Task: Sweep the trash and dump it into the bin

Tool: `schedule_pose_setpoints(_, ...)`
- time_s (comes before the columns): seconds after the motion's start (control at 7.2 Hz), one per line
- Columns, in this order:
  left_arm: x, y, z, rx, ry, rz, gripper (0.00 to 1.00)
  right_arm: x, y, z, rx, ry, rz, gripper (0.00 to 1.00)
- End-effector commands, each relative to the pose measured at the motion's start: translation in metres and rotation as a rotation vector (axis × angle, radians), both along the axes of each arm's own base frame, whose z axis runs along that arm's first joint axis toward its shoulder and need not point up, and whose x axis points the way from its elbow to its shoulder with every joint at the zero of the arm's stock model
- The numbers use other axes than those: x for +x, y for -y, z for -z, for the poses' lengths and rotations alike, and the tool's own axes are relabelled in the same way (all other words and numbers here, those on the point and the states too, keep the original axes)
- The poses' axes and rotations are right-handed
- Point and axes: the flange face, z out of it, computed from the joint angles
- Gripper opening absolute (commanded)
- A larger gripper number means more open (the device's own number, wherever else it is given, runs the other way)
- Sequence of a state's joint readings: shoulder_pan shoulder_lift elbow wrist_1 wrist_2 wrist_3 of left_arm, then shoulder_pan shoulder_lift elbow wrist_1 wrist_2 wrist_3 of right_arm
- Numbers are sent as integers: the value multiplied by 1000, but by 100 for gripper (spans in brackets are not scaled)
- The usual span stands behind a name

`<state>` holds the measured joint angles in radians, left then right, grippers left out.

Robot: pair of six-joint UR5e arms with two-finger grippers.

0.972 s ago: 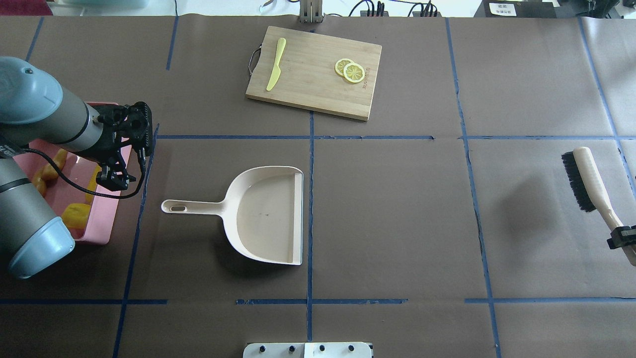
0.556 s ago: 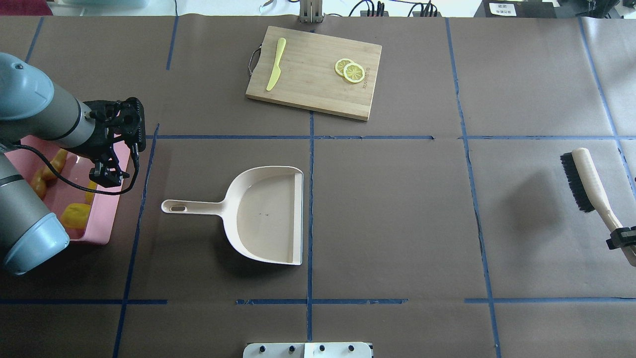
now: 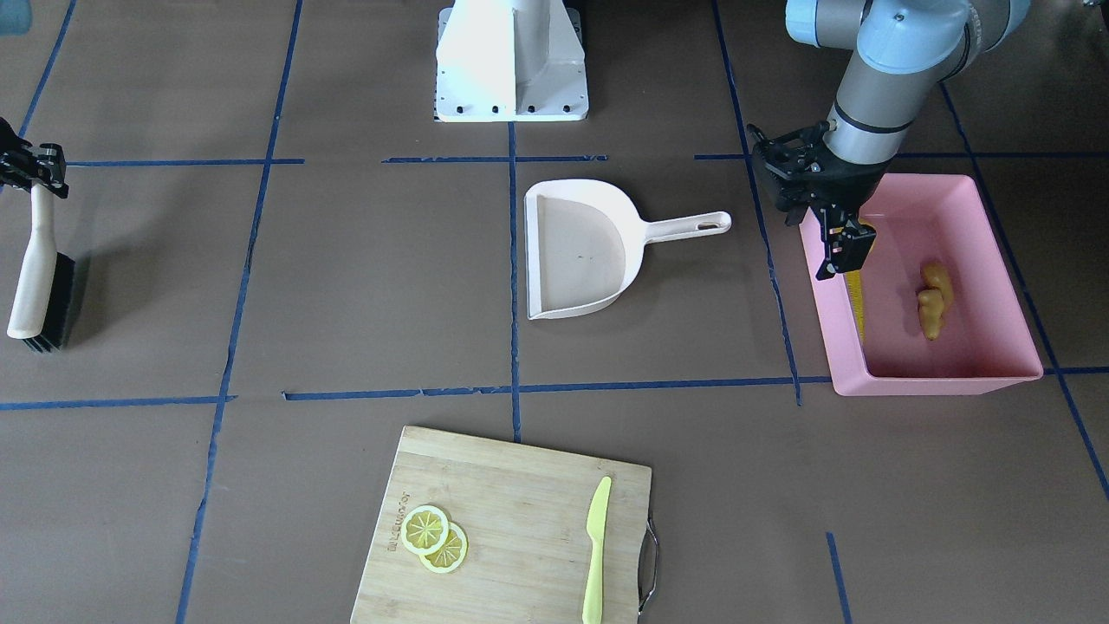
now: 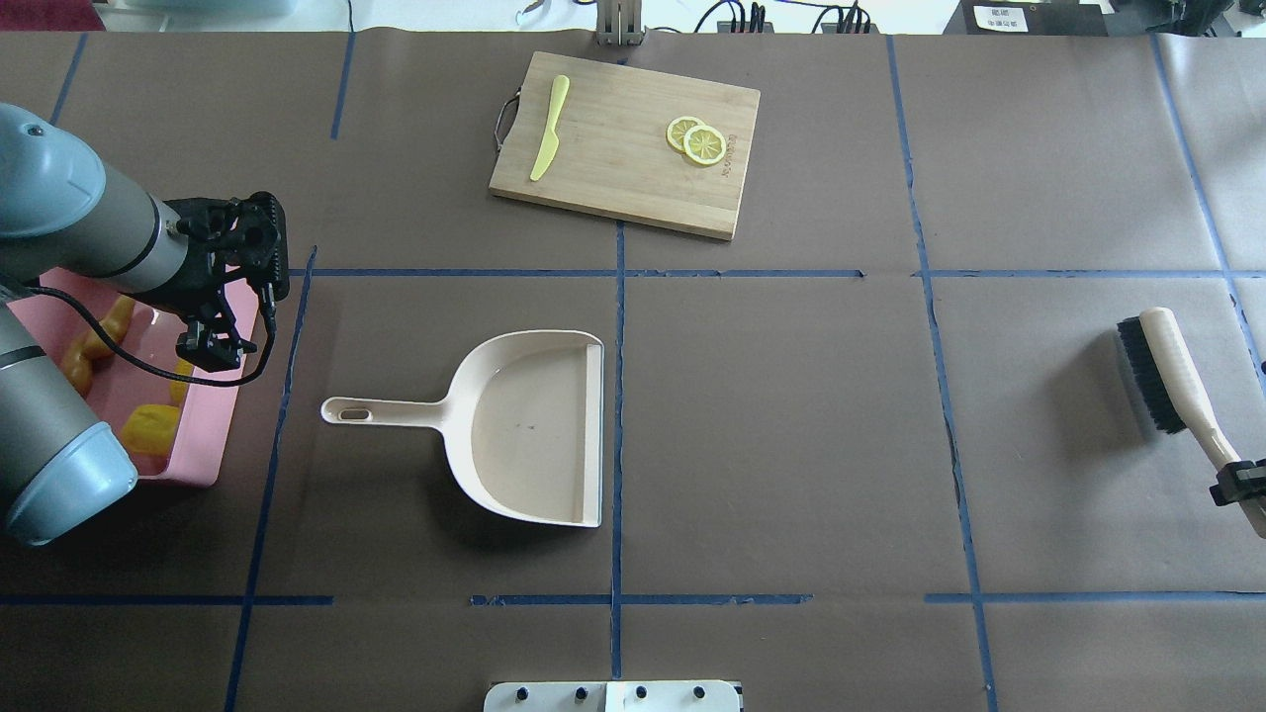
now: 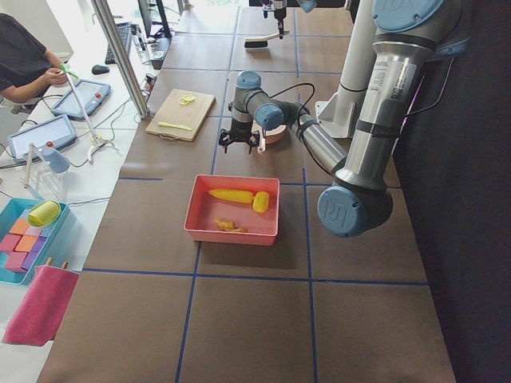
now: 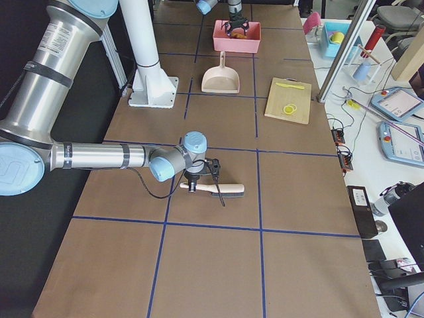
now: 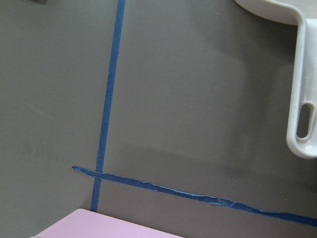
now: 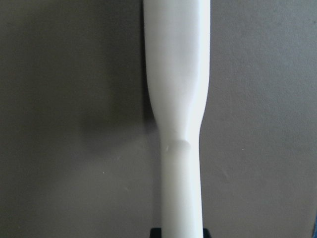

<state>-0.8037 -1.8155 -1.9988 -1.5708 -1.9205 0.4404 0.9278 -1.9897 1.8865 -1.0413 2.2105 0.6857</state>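
Overhead view, read left to right. At the far left of the table [image 4: 791, 415] stands the bin [image 3: 944, 379]. It contains all three pieces of trash: the corn cob [image 5: 231, 195] along one long wall, the potato [image 5: 261, 202] just beside the cob's end, and the ginger [image 5: 227, 226] apart from both, nearer the opposite wall.

The left gripper [image 4: 210, 348] hangs above the bin wall that faces the dustpan. Its fingers are spread and hold nothing.

The dustpan [image 4: 524, 425] lies flat near the table's centre. Its handle points toward the bin and its open mouth faces away from it.

Farther from the robot lies a cutting board [image 4: 623, 143] bearing a knife [image 4: 549, 129] at its left and two overlapping lemon slices [image 4: 697, 140] at its right.

At the far right is the brush [image 4: 1167, 371], with its bristles turned toward the dustpan and well apart from it. The right gripper [image 4: 1241, 483] is clamped on the end of the brush's handle. The right wrist view shows the handle running straight out from between the fingers.
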Motion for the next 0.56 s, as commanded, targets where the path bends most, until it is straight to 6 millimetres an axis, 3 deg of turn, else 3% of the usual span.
schedule_pose_setpoints(0.0, 0, 0, 0, -1, 1, 0, 100, -1, -1, -4, -9, -3, 6, 27)
schedule_pose_setpoints(0.14, 0, 0, -1, -2, 2, 0, 100, -2, -1, -3, -10, 3, 8, 39)
schedule_pose_setpoints(0.28, 0, 0, -1, -2, 2, 0, 100, -4, 0, -1, -17, 14, 9, 66)
schedule_pose_setpoints(0.42, -1, 1, -1, -1, 2, 1, 100, -4, 0, -1, -20, 14, 4, 100)
